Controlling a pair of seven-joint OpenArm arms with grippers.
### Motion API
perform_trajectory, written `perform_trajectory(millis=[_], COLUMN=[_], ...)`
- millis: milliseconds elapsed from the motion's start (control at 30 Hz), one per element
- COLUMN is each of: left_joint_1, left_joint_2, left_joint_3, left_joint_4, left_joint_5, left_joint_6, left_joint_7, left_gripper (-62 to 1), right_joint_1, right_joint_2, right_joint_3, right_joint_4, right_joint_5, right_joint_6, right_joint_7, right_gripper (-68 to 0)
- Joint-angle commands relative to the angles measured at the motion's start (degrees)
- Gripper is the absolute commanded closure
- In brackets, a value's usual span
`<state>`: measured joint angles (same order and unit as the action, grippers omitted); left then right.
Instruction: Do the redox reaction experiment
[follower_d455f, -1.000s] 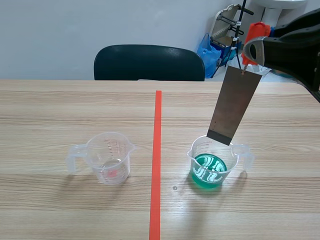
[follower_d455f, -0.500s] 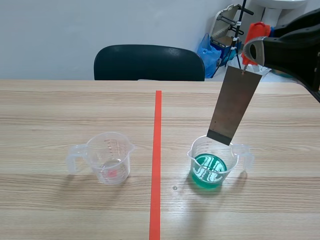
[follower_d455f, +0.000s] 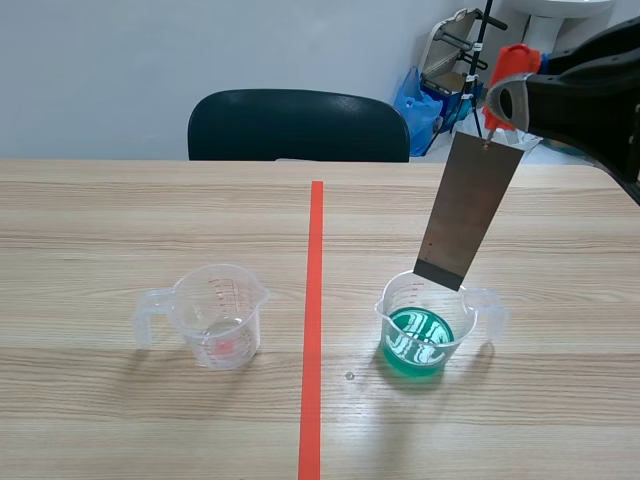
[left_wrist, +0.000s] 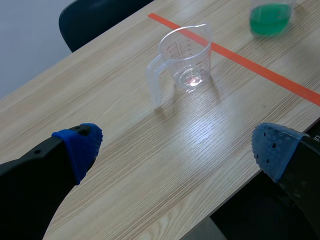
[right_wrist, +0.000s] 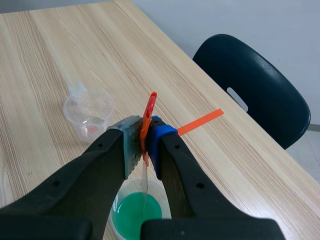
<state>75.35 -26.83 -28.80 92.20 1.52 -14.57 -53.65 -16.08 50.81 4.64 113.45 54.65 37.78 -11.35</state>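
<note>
Landmark: the green cup (follower_d455f: 429, 326), a clear plastic measuring cup with a handle. It holds green liquid in its lower part and stands on the table (follower_d455f: 120, 220).
Right gripper (right_wrist: 145, 139): raised above the green cup, its fingers clamped on an orange-red clip (follower_d455f: 511, 62).
Clip: pinched between the two pads, straight above the green cup in the right wrist view, its top poking up past the fingertips.
Plate (follower_d455f: 468, 212): a grey metal strip hanging from the clip, tilted, with its lower end slanting down toward the green cup. The lower edge sits at the level of the cup's rim, above the liquid. Whether it is inside the rim I cannot tell.
Empty cup (follower_d455f: 218, 315): a second clear measuring cup with red markings, upright, well apart from the green cup. Its handle points away from the green cup.
Tape line (follower_d455f: 314, 320): between the green cup and the empty cup, slightly nearer the empty cup.
Left gripper (left_wrist: 176, 149): fingers spread wide, nothing between them. It hangs over the table's near edge, well apart from the green cup, which stands beyond the empty cup and the tape line in its view.
Chair (follower_d455f: 298, 125): black, beyond the table's far edge, behind the tape line.
</note>
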Motion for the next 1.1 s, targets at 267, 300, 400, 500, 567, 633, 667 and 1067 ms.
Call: perform_trajectory(millis=[267,300,400,500,567,633,667,1067], left_joint_1=[0.1,0.1,0.1,0.1,0.1,0.1,0.1,0.1], left_joint_2=[0.4,0.4,0.4,0.4,0.4,0.4,0.4,0.4], left_joint_3=[0.3,0.3,0.3,0.3,0.3,0.3,0.3,0.3], left_joint_4=[0.9,0.9,0.9,0.9,0.9,0.9,0.9,0.9], left_joint_5=[-0.4,-0.4,-0.4,-0.4,-0.4,-0.4,-0.4,-0.4], left_joint_6=[0.1,0.1,0.1,0.1,0.1,0.1,0.1,0.1], left_joint_7=[-0.9,-0.9,-0.9,-0.9,-0.9,-0.9,-0.9,-0.9], left_gripper=[-62.3,-62.3,-62.3,-62.3,-62.3,-62.3,-62.3,-62.3], right_joint_1=[0.7,0.7,0.7,0.7,0.7,0.7,0.7,0.6], right_joint_2=[0.3,0.3,0.3,0.3,0.3,0.3,0.3,0.3], right_joint_3=[0.3,0.3,0.3,0.3,0.3,0.3,0.3,0.2], right_joint_4=[0.4,0.4,0.4,0.4,0.4,0.4,0.4,0.2], right_joint_5=[0.7,0.7,0.7,0.7,0.7,0.7,0.7,-0.9], right_joint_6=[-0.2,-0.2,-0.2,-0.2,-0.2,-0.2,-0.2,-0.2], right_joint_7=[1.2,1.2,1.2,1.2,1.2,1.2,1.2,1.3], right_gripper=[-0.6,-0.6,-0.6,-0.6,-0.6,-0.6,-0.6,-0.7])
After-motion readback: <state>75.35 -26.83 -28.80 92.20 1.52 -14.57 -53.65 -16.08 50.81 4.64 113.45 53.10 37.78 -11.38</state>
